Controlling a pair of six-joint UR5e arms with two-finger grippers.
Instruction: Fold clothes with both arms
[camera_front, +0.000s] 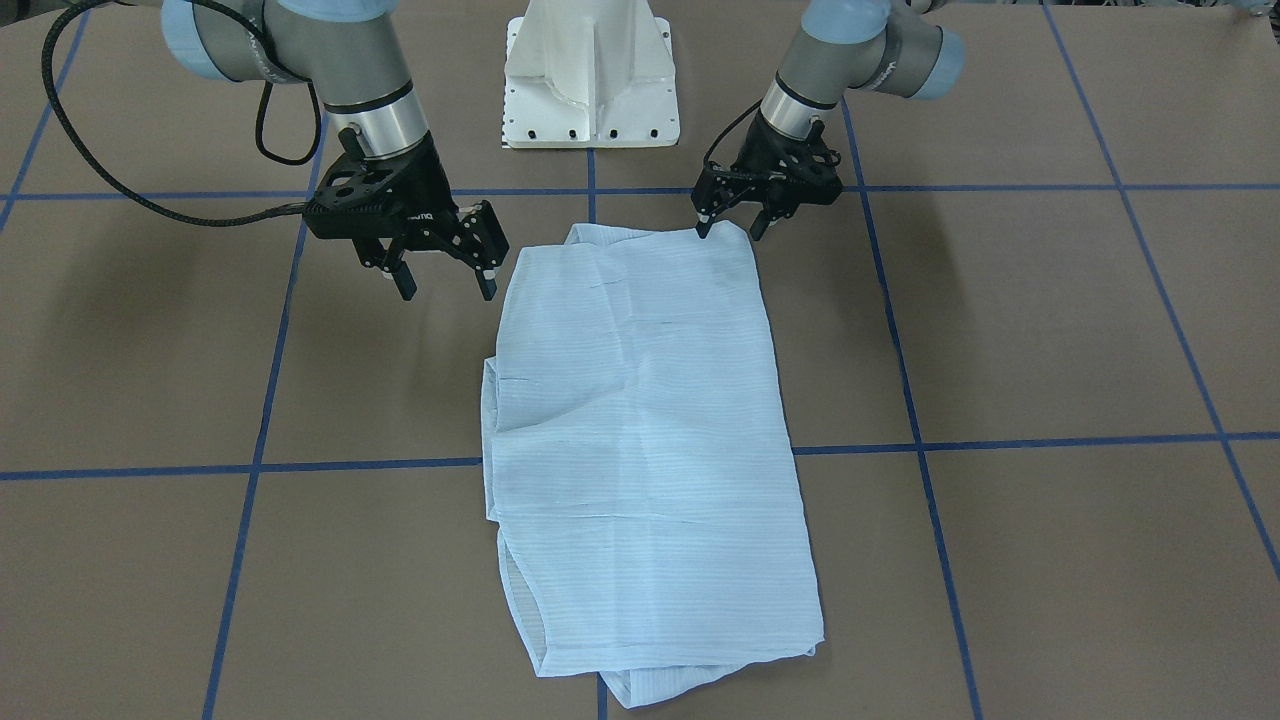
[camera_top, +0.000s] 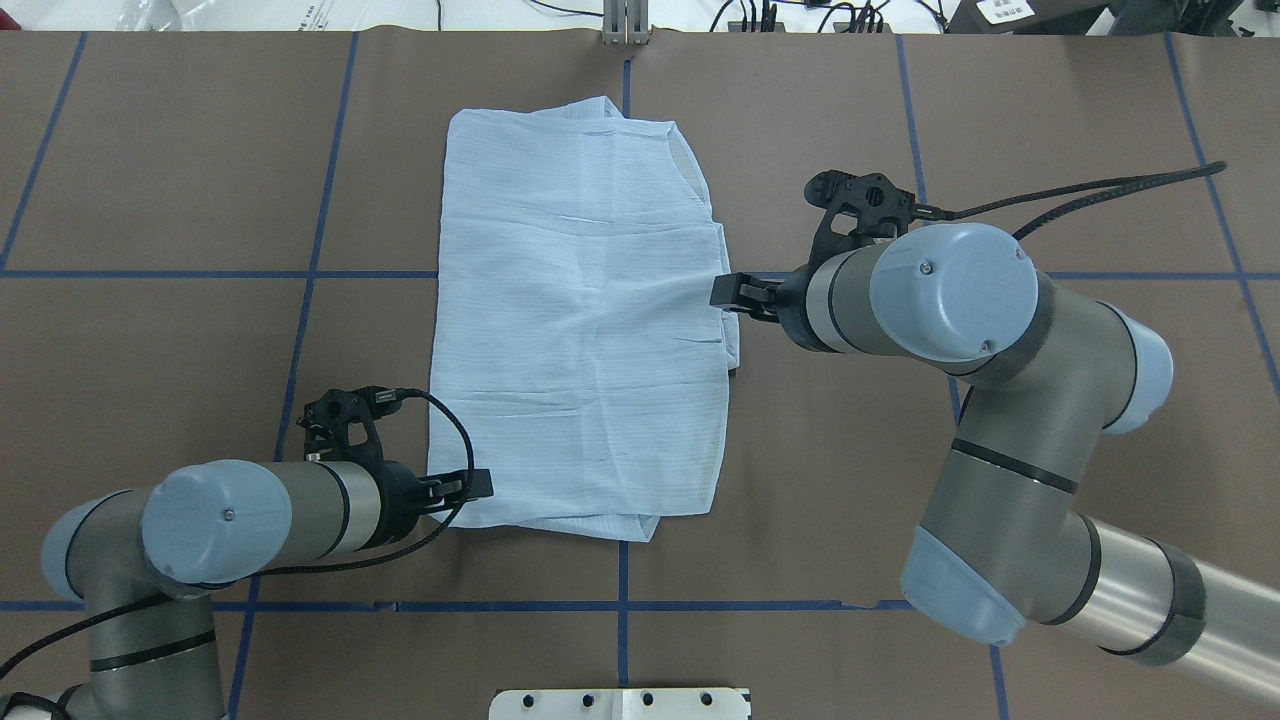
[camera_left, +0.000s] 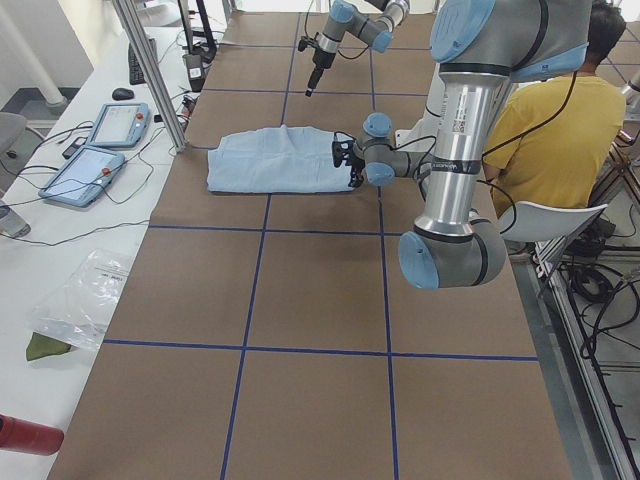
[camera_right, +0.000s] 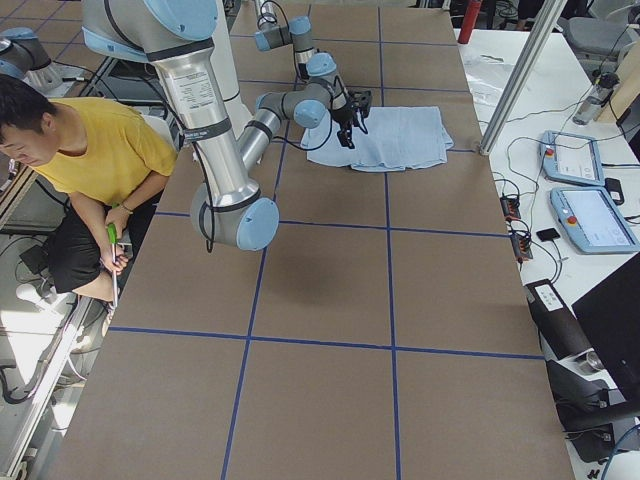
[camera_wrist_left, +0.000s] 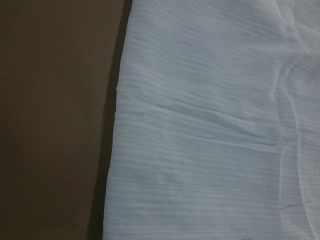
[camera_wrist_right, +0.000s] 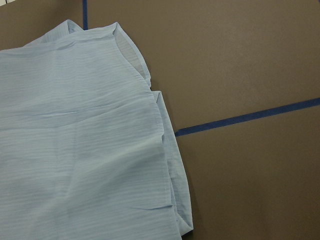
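Observation:
The light-blue striped shirt (camera_front: 650, 430) lies flat on the brown table, folded into a long rectangle; it also shows from overhead (camera_top: 580, 320). My left gripper (camera_front: 730, 230) is open, low over the shirt's corner nearest the robot, one finger on each side of that corner (camera_top: 485, 485). My right gripper (camera_front: 446, 285) is open and empty, raised beside the shirt's other long edge (camera_top: 722, 292). The left wrist view shows the shirt's fabric (camera_wrist_left: 210, 125) close up beside bare table. The right wrist view shows the shirt's edge (camera_wrist_right: 85, 150) from higher up. No fingers show in either wrist view.
The white pedestal base (camera_front: 592, 80) stands at the robot's side of the table. Blue tape lines (camera_front: 260, 400) grid the brown table. A person in yellow (camera_left: 560, 130) sits behind the robot. Tablets (camera_left: 100, 140) lie on a side bench past the far edge.

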